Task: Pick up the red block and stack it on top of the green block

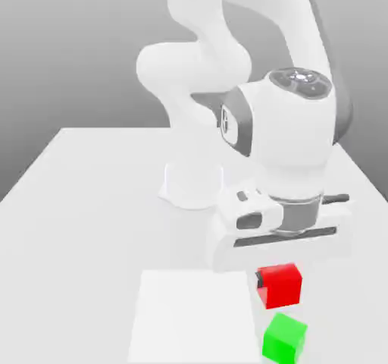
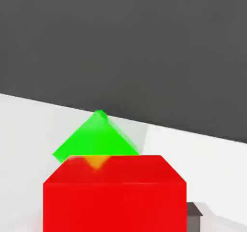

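Pale table (image 1: 91, 226) under grey backdrop (image 1: 83, 51); my gripper (image 1: 278, 282) clamps red block (image 1: 280, 287). Green block (image 1: 285, 340) near, at six o'clock from red in exterior view.

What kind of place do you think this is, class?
Probably a simulated robotics test scene: a white robot arm stands over a plain pale table with bright red and green cubes.

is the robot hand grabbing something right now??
Yes, the end effector is closed on the red block.
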Tool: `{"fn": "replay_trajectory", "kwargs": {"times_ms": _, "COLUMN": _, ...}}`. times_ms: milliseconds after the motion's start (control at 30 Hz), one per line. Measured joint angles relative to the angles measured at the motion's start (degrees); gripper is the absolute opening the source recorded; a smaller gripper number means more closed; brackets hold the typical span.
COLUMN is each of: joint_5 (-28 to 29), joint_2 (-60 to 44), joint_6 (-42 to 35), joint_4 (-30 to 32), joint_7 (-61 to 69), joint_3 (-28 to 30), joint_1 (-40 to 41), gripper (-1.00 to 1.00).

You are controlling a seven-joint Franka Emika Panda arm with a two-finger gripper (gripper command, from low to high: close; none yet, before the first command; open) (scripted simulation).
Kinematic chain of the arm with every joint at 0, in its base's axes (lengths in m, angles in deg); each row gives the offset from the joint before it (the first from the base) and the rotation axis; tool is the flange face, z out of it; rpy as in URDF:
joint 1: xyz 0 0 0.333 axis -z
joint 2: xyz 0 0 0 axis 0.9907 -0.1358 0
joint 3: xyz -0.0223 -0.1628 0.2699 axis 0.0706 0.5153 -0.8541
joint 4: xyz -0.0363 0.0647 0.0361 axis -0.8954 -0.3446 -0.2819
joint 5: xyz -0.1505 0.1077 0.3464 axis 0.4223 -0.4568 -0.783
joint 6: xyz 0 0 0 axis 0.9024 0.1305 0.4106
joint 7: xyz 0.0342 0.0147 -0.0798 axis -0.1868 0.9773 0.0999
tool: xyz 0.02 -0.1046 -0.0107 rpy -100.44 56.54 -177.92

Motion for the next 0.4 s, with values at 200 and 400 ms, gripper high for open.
{"fn": "replay_trajectory", "kwargs": {"times_ms": 200, "joint_5": 2.3, "joint_2": -5.4, "joint_6": 4.7, "joint_4": -0.6, "joint_7": -1.4, "joint_3": 1.5, "joint_1": -1.4, "gripper": 1.00}}
{"fn": "replay_trajectory", "kwargs": {"times_ms": 400, "joint_5": 1.0, "joint_2": -2.2, "joint_6": 1.7, "joint_4": -0.5, "joint_7": -0.4, "joint_3": 0.7, "joint_1": -0.8, "gripper": 1.00}}
